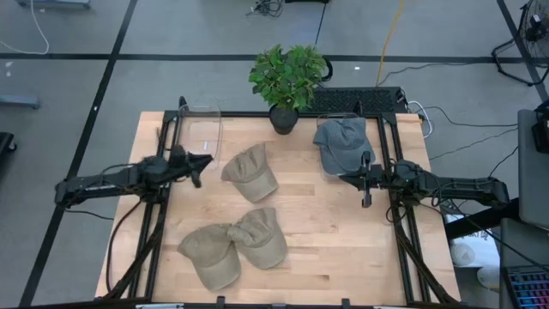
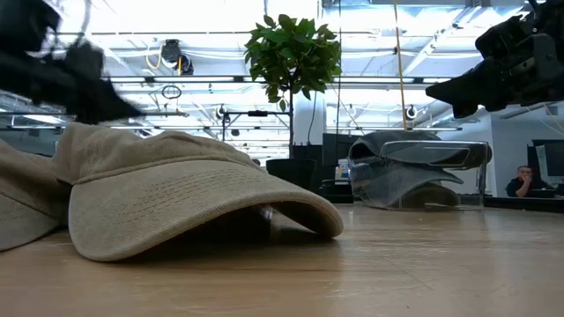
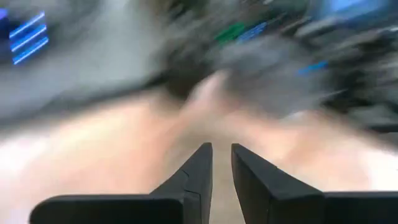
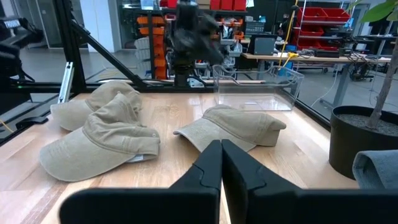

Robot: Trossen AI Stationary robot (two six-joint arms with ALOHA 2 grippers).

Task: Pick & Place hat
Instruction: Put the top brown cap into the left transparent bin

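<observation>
Three tan caps lie on the table: one in the middle (image 1: pixel 251 172) (image 4: pixel 233 127) and two overlapping near the front edge (image 1: pixel 210 255) (image 1: pixel 262 236); the closest fills the low view (image 2: pixel 176 194). A grey cap (image 1: pixel 341 142) (image 2: pixel 405 172) sits in a clear bin at the far right. My left gripper (image 1: pixel 207 160) (image 3: pixel 221 152) hovers left of the middle cap, its fingers a narrow gap apart, holding nothing. My right gripper (image 1: pixel 347 177) (image 4: pixel 221 149) is shut and empty, above the table just in front of the grey cap.
An empty clear bin (image 1: pixel 202 129) (image 4: pixel 258 87) stands at the far left of the table. A potted plant (image 1: pixel 287 81) (image 2: pixel 293 62) is at the middle of the far edge. Black frame rails run along both sides (image 1: pixel 390 215). A person sits far behind the table (image 2: pixel 525 180).
</observation>
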